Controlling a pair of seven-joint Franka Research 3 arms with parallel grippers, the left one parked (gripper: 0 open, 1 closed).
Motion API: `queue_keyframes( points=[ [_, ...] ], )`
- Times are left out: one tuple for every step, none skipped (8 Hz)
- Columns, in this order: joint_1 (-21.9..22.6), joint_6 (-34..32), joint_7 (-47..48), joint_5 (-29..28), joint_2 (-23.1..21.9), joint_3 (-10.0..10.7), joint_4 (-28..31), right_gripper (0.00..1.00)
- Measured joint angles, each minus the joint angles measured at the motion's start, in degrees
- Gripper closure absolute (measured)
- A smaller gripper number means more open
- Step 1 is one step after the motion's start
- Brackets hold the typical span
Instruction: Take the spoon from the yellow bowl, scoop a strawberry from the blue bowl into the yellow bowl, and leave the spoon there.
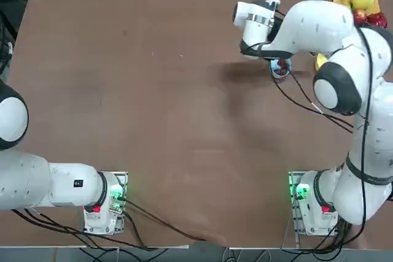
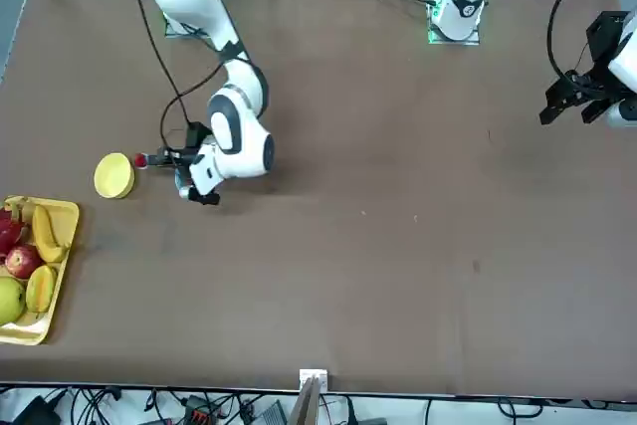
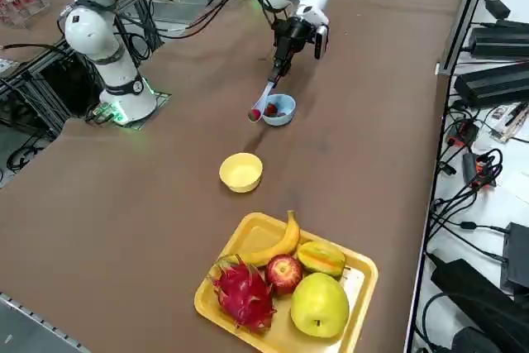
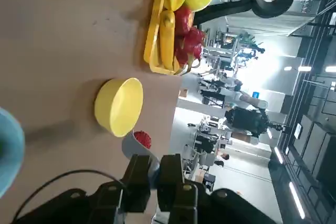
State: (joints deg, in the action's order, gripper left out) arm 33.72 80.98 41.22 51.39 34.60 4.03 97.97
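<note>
My right gripper [image 3: 278,64] is shut on the handle of the pale spoon [image 3: 264,101]. A red strawberry [image 3: 254,115] lies in the spoon's bowl. The spoon hangs above the table just outside the rim of the blue bowl [image 3: 281,111], on the side toward the yellow bowl [image 3: 241,173]. More strawberries lie in the blue bowl. In the right wrist view the fingers [image 4: 137,174] clamp the spoon [image 4: 134,149], whose strawberry [image 4: 142,139] sits close to the yellow bowl [image 4: 119,106]. In the front view the strawberry [image 2: 141,160] is beside the yellow bowl [image 2: 114,175].
A rectangular yellow tray [image 3: 360,287] with a banana, apple, dragon fruit and other fruit stands beyond the yellow bowl, near the table's corner. My right arm [image 1: 319,26] reaches over the blue bowl [image 1: 280,69] in the top view.
</note>
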Motion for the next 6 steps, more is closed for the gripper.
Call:
queue_keyframes(
  points=[
    [-1.95,1.89,-0.37,1.08,-1.53,0.0,2.41,0.89],
    [-3.78,3.5,-1.17,1.84,-2.45,0.01,4.13,0.89],
    [-5.51,4.88,-2.34,2.18,-2.83,0.01,5.16,0.89],
    [-7.14,6.02,-4.18,2.34,-2.85,0.0,5.59,0.89],
    [-8.82,7.15,-6.58,2.39,-2.86,-0.01,5.68,0.89],
    [-10.65,8.68,-9.43,2.43,-2.86,0.01,5.7,0.89]
  ],
)
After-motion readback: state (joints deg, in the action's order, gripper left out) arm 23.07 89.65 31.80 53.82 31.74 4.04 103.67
